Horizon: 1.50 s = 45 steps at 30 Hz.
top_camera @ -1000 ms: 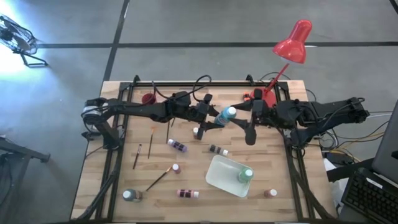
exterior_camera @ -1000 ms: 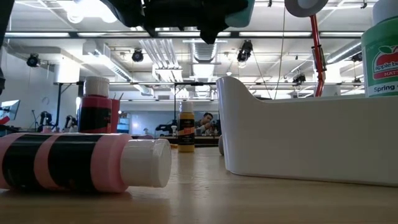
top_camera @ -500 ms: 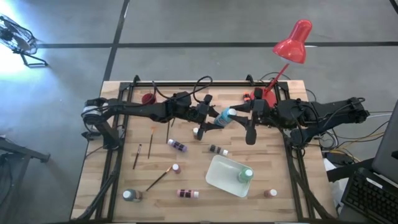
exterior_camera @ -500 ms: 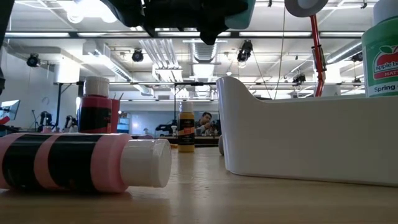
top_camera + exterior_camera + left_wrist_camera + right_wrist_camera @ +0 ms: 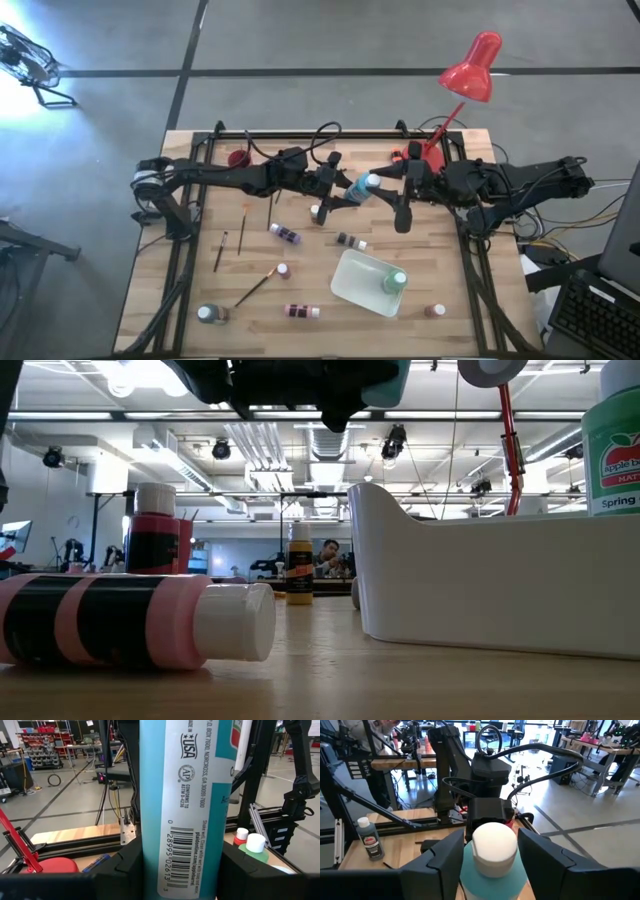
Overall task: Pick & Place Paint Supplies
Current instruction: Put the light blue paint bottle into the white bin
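A teal paint bottle [image 5: 358, 186] with a white cap [image 5: 372, 181] hangs in the air over the table's far middle, roughly upright. My left gripper [image 5: 343, 190] is shut on it; its body [image 5: 185, 805] fills the left wrist view. My right gripper [image 5: 392, 182] comes from the right, open, its fingers standing on either side of the cap [image 5: 493, 845]. Other bottles [image 5: 286, 235] [image 5: 350, 241] [image 5: 300, 311] and brushes [image 5: 241, 232] [image 5: 258, 286] lie on the table. My left gripper pinches the teal bottle's body [image 5: 150, 845] between its two fingers [image 5: 125, 870], which lie across the bottle. The bottle is lifted clear, its cap end pointing up toward the right arm. My right gripper: its fingers [image 5: 445, 862] flank the bottle's shoulder [image 5: 492, 880]; I cannot tell whether they touch it.
A white tray [image 5: 357, 288] near the table's near right holds an upright green bottle [image 5: 397, 281]; in the low view it is a white wall [image 5: 500, 590]. A red desk lamp [image 5: 470, 68] stands at the far right. A pink-and-black bottle [image 5: 130, 622] lies near the near edge.
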Each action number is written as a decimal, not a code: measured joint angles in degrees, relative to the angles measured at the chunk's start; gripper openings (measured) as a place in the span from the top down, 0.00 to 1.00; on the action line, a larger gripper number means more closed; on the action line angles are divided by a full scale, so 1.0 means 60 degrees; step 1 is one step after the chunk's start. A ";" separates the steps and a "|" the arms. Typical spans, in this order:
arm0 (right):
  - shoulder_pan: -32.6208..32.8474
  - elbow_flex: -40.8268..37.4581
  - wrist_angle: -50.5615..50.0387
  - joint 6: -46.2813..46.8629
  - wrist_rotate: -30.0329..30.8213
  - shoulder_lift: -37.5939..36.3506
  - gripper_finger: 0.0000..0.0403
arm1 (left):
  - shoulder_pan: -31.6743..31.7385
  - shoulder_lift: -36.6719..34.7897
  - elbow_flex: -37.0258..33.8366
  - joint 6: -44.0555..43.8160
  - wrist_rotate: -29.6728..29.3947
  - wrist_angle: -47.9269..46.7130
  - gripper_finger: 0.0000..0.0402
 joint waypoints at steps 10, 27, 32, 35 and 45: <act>-0.0029 0.0000 -0.0164 -0.0035 -0.0004 -0.0004 0.70 | -0.0036 0.0008 0.0073 0.0036 0.0013 -0.0030 0.58; -0.0029 -0.0004 -0.0448 0.0090 -0.0004 -0.0022 0.72 | -0.0040 -0.0056 0.0114 -0.0087 0.0078 -0.0511 0.42; 0.0029 0.0122 -0.1513 0.0597 0.0001 -0.0029 0.72 | -0.0029 -0.0481 0.0245 0.0339 -0.0150 -0.1771 0.34; 0.0165 0.0149 -0.1614 0.0888 -0.0057 -0.0083 0.72 | -0.0021 -0.0758 0.0326 0.0685 -0.0530 -0.2593 0.32; 0.1588 -0.0024 -0.2309 0.2492 -0.0744 -0.0080 0.72 | 0.0318 -0.2289 -0.0004 0.1279 -0.3456 -0.4672 0.32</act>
